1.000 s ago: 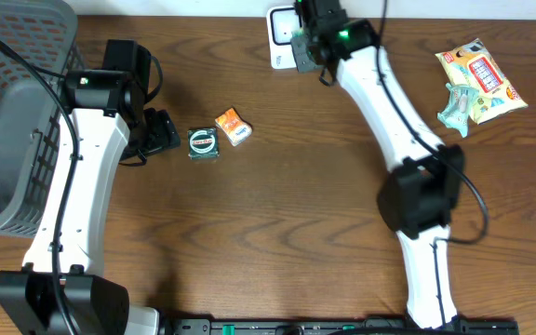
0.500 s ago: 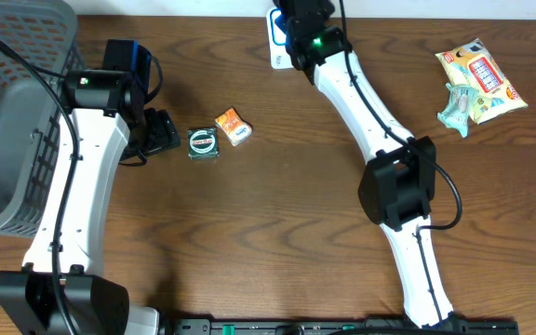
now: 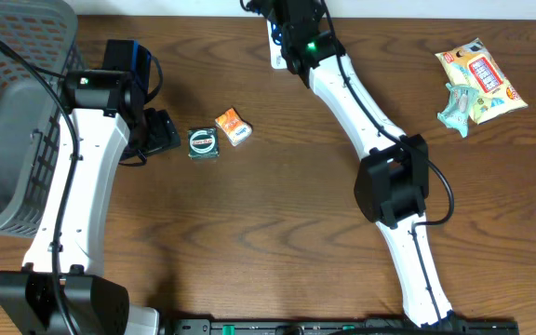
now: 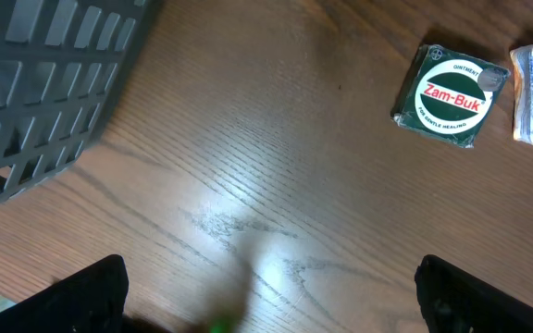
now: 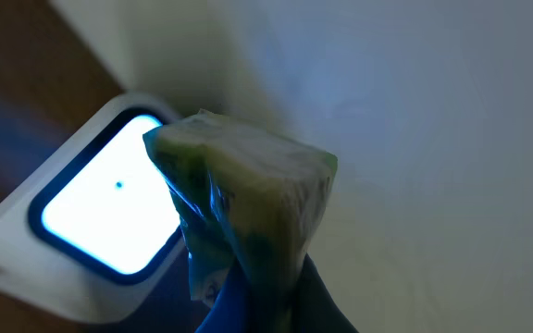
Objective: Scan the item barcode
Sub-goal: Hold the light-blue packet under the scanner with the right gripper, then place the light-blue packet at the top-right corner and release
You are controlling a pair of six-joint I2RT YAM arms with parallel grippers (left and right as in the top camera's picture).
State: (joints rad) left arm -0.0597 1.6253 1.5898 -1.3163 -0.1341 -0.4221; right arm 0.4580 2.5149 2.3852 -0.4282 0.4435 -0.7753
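Wood table carries white scanner, seemingly beside wall.

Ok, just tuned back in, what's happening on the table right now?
The right arm's fingers are shut on a small greenish packet, holding it right by the lit scanner at the table's far edge. The left arm's fingers hang open and empty over bare wood, near the Zam-Buk tin and the orange packet, touching neither.

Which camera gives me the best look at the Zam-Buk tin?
The left wrist view: the Zam-Buk tin sits close at the upper right, its green label readable. The overhead view shows it small, beside an orange packet. The right wrist view does not show it.
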